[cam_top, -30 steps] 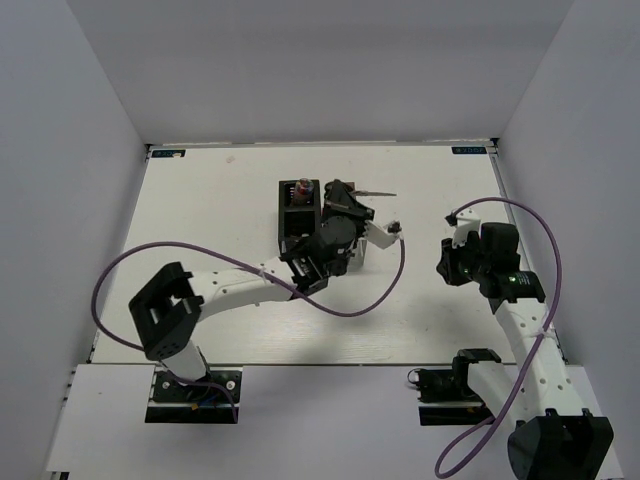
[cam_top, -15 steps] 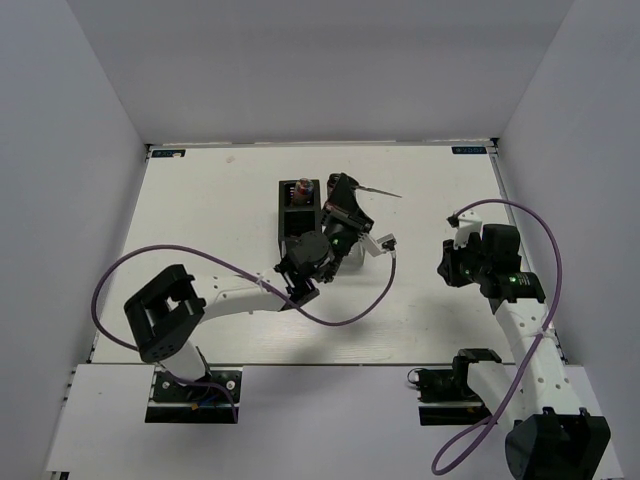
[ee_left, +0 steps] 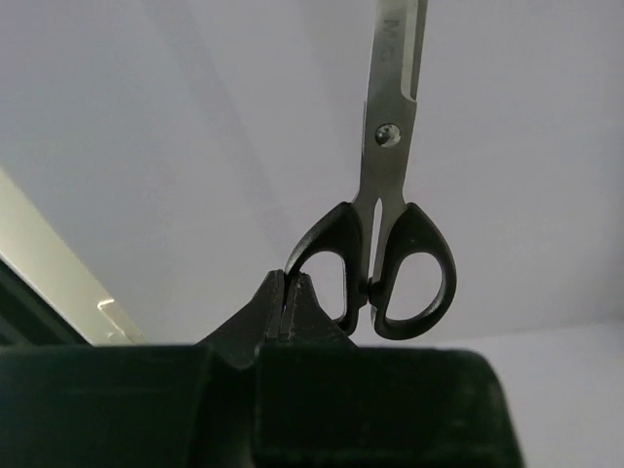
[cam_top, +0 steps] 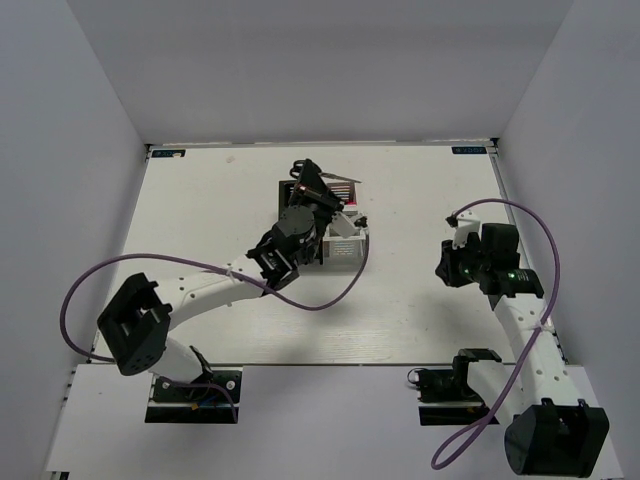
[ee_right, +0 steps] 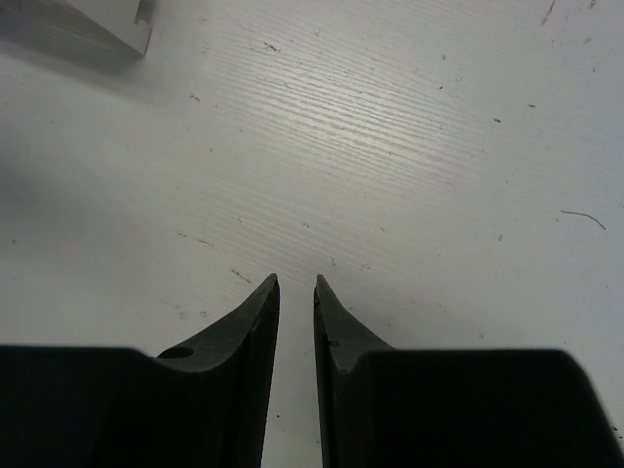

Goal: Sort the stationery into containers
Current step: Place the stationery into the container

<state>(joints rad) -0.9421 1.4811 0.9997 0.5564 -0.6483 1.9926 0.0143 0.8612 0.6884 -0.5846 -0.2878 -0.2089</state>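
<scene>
My left hand [ee_left: 290, 285] pinches the scissors [ee_left: 388, 210] by one handle loop's edge, aloft just far-left of the white-grey organiser [cam_top: 345, 250]; thin grip, they may pivot or drop, blades snagging a wall.

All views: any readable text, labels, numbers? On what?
Nothing legible.
On the scissors blade: faint stamped marking, too blurred to read.
On the left blue sticker, far corner of the table: too small to read.
On the right blue sticker, opposite far corner: too small to read.
</scene>
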